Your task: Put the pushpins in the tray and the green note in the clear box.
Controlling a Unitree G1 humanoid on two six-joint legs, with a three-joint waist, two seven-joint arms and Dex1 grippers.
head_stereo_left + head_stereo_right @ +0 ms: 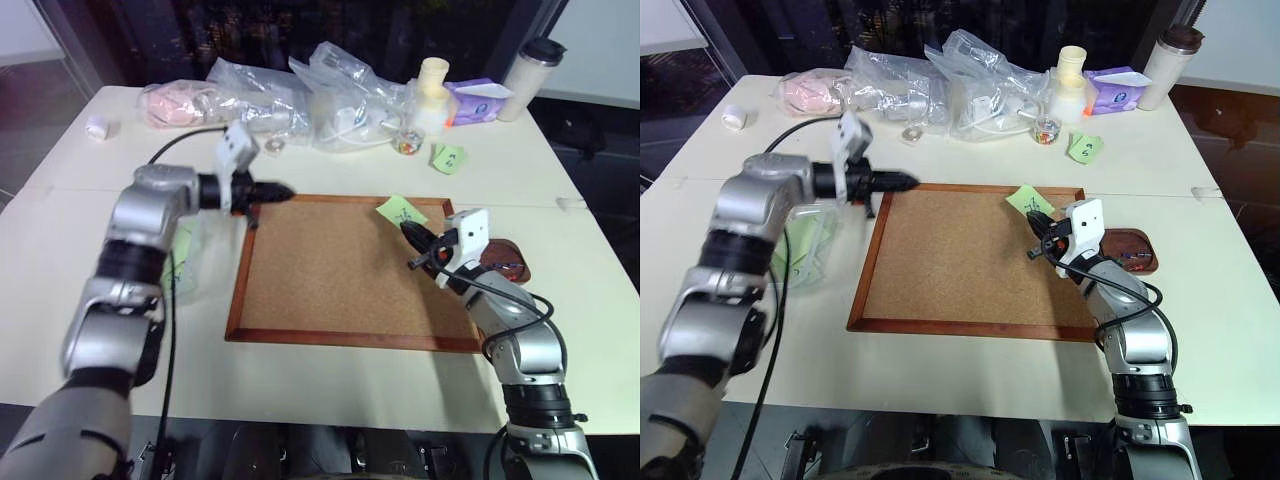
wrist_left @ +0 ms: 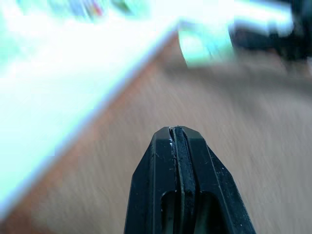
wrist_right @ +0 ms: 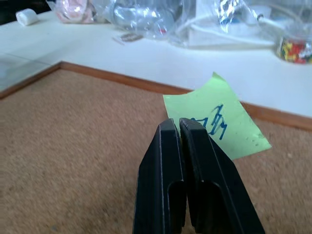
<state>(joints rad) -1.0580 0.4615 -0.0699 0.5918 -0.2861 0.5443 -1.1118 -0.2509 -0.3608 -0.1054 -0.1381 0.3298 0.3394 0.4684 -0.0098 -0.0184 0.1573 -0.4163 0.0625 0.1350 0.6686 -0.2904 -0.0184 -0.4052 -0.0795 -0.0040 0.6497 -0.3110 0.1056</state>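
Upper right of the cork board (image 1: 340, 265), the green note (image 1: 401, 210) lies thin and floppy; best pinched at its raised edge; right gripper (image 1: 410, 233) closed on the note, left gripper (image 1: 283, 188) closed, empty.

One cork board (image 1: 345, 270) lies on the table, and two green sticky notes can be counted outside the clear box: the green note (image 1: 400, 211) on the board's far right corner and a second green note (image 1: 449, 157) beyond that corner on the bare tabletop. Just off the board's right edge sits one tray (image 1: 1137, 251); just off its left edge sits one clear box (image 1: 805, 245). Beyond the far edge are one small jar (image 1: 1046, 130), one purple tissue pack (image 1: 1116, 88) and one tall tumbler (image 1: 1167, 66).
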